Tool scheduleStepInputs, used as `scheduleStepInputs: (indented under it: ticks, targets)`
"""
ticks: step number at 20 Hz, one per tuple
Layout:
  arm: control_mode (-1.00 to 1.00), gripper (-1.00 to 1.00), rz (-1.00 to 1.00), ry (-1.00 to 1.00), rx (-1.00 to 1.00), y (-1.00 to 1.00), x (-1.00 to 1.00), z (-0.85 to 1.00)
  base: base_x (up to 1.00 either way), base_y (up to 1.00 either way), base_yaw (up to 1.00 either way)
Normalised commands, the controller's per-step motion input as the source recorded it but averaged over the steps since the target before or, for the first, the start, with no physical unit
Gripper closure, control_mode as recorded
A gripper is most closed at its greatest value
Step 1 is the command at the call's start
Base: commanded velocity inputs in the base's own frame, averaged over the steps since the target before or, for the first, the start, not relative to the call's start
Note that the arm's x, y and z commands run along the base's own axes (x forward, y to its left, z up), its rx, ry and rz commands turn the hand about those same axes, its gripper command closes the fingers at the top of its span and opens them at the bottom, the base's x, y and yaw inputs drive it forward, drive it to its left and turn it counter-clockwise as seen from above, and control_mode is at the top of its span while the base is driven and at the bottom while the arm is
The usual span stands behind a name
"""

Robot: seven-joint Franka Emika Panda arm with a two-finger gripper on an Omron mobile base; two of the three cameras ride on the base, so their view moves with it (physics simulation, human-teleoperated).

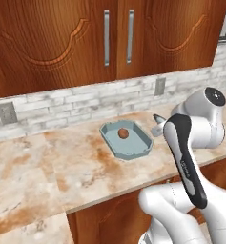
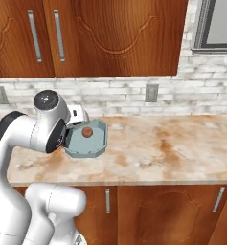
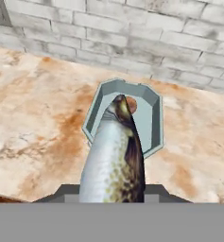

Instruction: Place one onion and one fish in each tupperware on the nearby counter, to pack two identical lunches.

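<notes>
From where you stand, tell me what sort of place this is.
A rendered home kitchen, most likely: a mottled beige-and-orange stone worktop, red-brown wooden cabinets with metal handles above it, and a pale brick backsplash with wall outlets. A blue-grey octagonal food tray holding a small orange-brown onion fits that.

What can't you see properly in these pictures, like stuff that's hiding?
- The hand: in the left base view the arm covers most of it; in the right base view the arm's round joint hides it.
- The onion: in the hand view the fish covers part of it.
- The blue-grey tray: in the right base view the arm covers its left side.
- The fish's tail: cut off at the bottom of the hand view.
</notes>
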Motion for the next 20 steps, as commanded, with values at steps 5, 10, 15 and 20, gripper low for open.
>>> scheduleStepInputs:
  ticks: [5,10,15,20]
  targets:
    - [-1.0,1.0,0.02,0.1,0.0,0.14,0.18,-0.29,0.51,0.06,0.05]
    - [-1.0,1.0,0.1,0.19,-0.01,0.2,0.25,-0.87,0.0,0.0,0.0]
    - [-1.0,1.0,0.16,0.11,-0.07,0.02,0.42,-0.41,0.0,0.0,0.0]
    - [-1.0,1.0,0.14,0.05,-0.09,0.04,0.21,-0.01,0.0,0.0,0.0]
